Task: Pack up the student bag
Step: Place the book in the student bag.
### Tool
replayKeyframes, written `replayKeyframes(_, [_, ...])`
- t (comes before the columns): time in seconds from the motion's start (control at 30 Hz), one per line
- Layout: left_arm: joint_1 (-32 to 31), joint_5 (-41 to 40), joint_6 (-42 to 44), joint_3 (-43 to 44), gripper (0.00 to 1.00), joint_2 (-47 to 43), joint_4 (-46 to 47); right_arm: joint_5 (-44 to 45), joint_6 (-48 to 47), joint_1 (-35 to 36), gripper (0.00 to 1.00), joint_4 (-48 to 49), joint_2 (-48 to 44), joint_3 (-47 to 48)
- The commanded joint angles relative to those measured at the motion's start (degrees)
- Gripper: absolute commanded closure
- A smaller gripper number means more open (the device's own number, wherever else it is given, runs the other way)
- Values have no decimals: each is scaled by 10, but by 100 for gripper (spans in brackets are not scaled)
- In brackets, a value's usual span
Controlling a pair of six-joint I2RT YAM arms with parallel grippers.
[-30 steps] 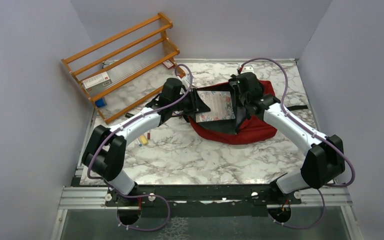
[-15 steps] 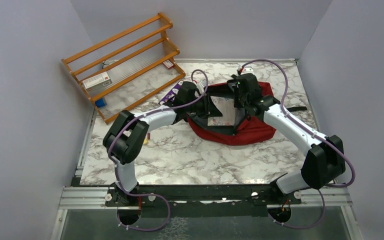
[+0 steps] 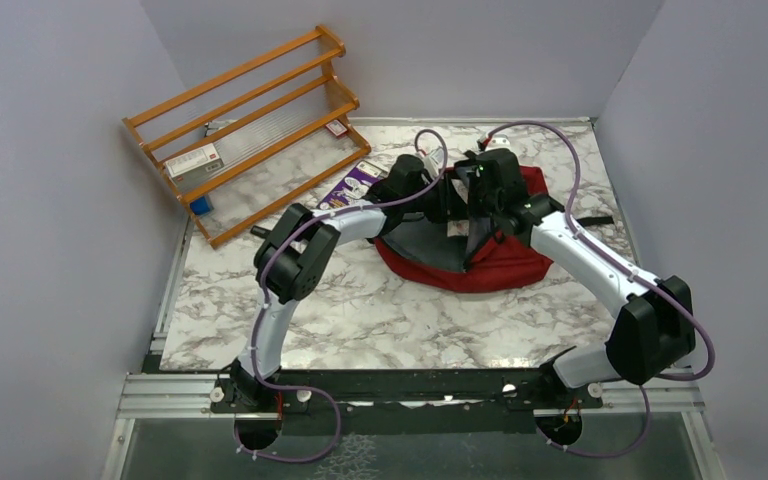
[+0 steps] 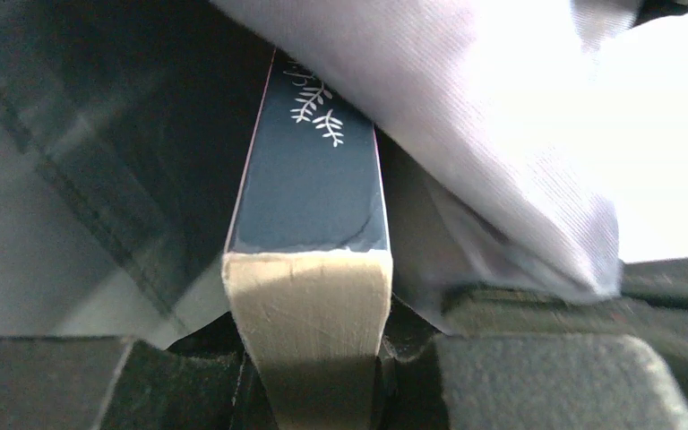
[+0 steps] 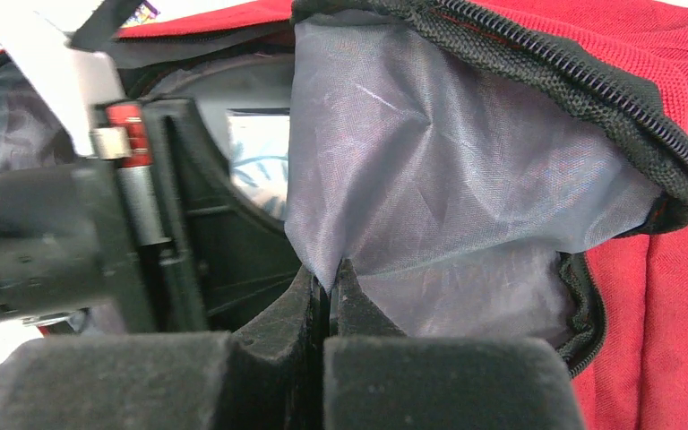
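Inside the red bag (image 3: pixel 505 265) laid on the worktop (image 3: pixel 360 310), a book (image 4: pixel 309 206) is shown clamped in the left gripper (image 4: pixel 312 387) only by the left wrist view, while the bag's grey lining (image 5: pixel 430 179) is pinched by the right gripper (image 5: pixel 326 291).

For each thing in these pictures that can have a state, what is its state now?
Dark red fabric backpack: lying on the table, zipper open.
Pale-covered book with cream page edges: gripped, inside the backpack.
Left gripper: fingers shut on the book.
Right gripper: fingers shut on the backpack's grey lining.
Purple booklet: lying flat on the table, outside the backpack.
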Motion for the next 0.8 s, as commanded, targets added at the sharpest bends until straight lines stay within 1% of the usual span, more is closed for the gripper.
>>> replayKeyframes(0.0, [-25, 10, -25, 70, 100, 39, 65, -21, 16, 2, 99, 45, -28, -7])
replayKeyframes(0.23, [-48, 23, -32, 138, 100, 107, 65, -18, 15, 2, 99, 44, -29, -11])
replayKeyframes(0.27, [-49, 25, -32, 142, 98, 114, 65, -16, 15, 2, 99, 44, -29, -11])
replayKeyframes(0.3, [-50, 24, -31, 143, 93, 118, 65, -15, 15, 2, 99, 43, -29, -12])
replayKeyframes(0.43, [-49, 20, -18, 133, 69, 121, 64, -10, 14, 2, 99, 44, -34, -17])
replayKeyframes(0.47, [-49, 19, -14, 133, 64, 122, 63, -11, 15, 2, 99, 44, -34, -17])
replayKeyframes(0.57, [-49, 18, -7, 133, 59, 125, 58, -10, 15, 2, 99, 44, -36, -21])
replayKeyframes(0.6, [-49, 18, -5, 135, 52, 126, 56, -9, 15, 2, 99, 45, -36, -23])
replayKeyframes(0.63, [-48, 18, -4, 135, 43, 127, 54, -8, 15, 2, 99, 45, -36, -25])
replayKeyframes(0.77, [-47, 15, 9, 127, 37, 122, 44, 1, 15, 2, 99, 46, -40, -30])
